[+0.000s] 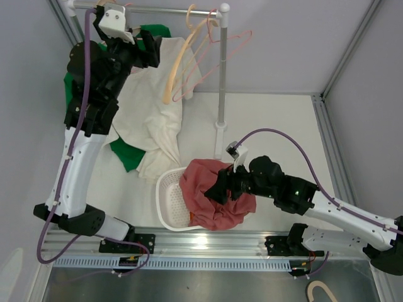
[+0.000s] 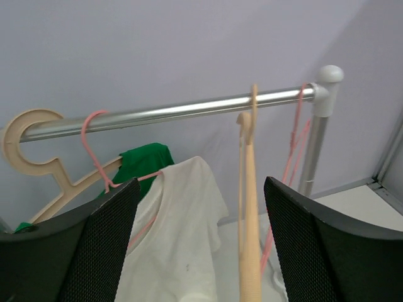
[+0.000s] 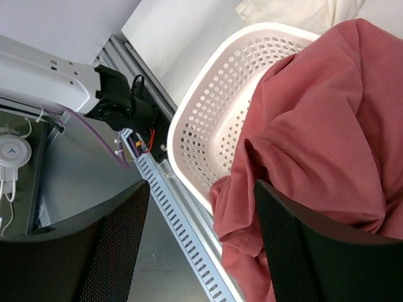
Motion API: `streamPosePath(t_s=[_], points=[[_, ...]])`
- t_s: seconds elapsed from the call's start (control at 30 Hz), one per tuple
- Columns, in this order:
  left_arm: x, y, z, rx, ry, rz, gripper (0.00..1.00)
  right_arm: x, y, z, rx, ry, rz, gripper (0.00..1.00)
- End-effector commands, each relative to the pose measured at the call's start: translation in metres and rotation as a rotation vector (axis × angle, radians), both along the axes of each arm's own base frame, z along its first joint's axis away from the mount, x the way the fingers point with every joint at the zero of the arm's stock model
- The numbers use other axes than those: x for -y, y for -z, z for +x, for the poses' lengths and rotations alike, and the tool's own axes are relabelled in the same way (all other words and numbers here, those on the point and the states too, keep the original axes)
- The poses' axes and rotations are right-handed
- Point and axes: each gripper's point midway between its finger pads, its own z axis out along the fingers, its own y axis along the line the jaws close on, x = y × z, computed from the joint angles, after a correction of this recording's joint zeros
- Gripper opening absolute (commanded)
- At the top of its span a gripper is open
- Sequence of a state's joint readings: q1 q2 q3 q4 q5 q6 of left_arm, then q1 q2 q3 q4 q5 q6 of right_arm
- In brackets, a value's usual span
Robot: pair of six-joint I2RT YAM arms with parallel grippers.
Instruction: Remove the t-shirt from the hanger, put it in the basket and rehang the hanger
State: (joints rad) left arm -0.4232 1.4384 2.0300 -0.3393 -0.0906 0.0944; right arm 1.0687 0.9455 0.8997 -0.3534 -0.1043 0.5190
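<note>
A white t-shirt (image 1: 151,107) hangs on a pink hanger (image 2: 94,151) from the metal rail (image 2: 176,113); it also shows in the left wrist view (image 2: 179,239). Behind it a green t-shirt (image 2: 141,163) hangs on a wooden hanger (image 2: 31,145). My left gripper (image 1: 150,50) is raised near the rail, open and empty, its jaws (image 2: 201,207) apart in front of the white t-shirt. My right gripper (image 1: 221,185) is open over a red t-shirt (image 1: 214,195) draped over a white basket (image 1: 167,201). In the right wrist view the red t-shirt (image 3: 321,126) lies beside the open jaws (image 3: 201,245).
An empty wooden hanger (image 2: 249,220) and an empty pink hanger (image 2: 293,145) hang on the rail to the right. The rail's upright post (image 1: 221,82) stands mid-table. The slotted aluminium front edge (image 3: 182,226) lies just below the basket (image 3: 220,107).
</note>
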Motion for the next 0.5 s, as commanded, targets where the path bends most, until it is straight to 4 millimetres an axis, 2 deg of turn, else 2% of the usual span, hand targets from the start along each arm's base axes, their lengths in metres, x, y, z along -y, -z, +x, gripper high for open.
streamPosePath(t_s=[0.0, 0.03, 0.07, 0.17, 0.2, 0.27, 0.37, 0.47], points=[[-0.022, 0.026, 0.024, -0.124, 0.012, 0.007, 0.84, 0.001, -0.018, -0.005, 0.037, -0.034, 0.053, 0.72], [-0.021, 0.036, 0.033, -0.161, 0.039, 0.006, 0.84, 0.001, -0.019, -0.006, 0.038, -0.038, 0.054, 0.72], [-0.033, 0.036, 0.037, -0.168, 0.018, 0.009, 0.84, 0.001, -0.019, -0.007, 0.04, -0.043, 0.054, 0.72], [-0.037, 0.051, 0.051, -0.204, 0.036, 0.024, 0.85, 0.002, -0.021, -0.007, 0.045, -0.043, 0.053, 0.72], [-0.046, 0.049, 0.055, -0.204, 0.025, 0.017, 0.86, 0.003, -0.021, -0.007, 0.044, -0.042, 0.05, 0.72], [-0.051, 0.063, 0.068, -0.244, 0.057, 0.027, 0.87, 0.002, -0.023, -0.008, 0.047, -0.049, 0.053, 0.72], [-0.053, 0.073, 0.075, -0.275, 0.131, 0.007, 0.92, 0.002, -0.023, -0.009, 0.047, -0.057, 0.047, 0.72], [-0.063, 0.081, 0.083, -0.284, 0.111, 0.004, 0.94, 0.002, -0.022, -0.008, 0.048, -0.059, 0.041, 0.72]])
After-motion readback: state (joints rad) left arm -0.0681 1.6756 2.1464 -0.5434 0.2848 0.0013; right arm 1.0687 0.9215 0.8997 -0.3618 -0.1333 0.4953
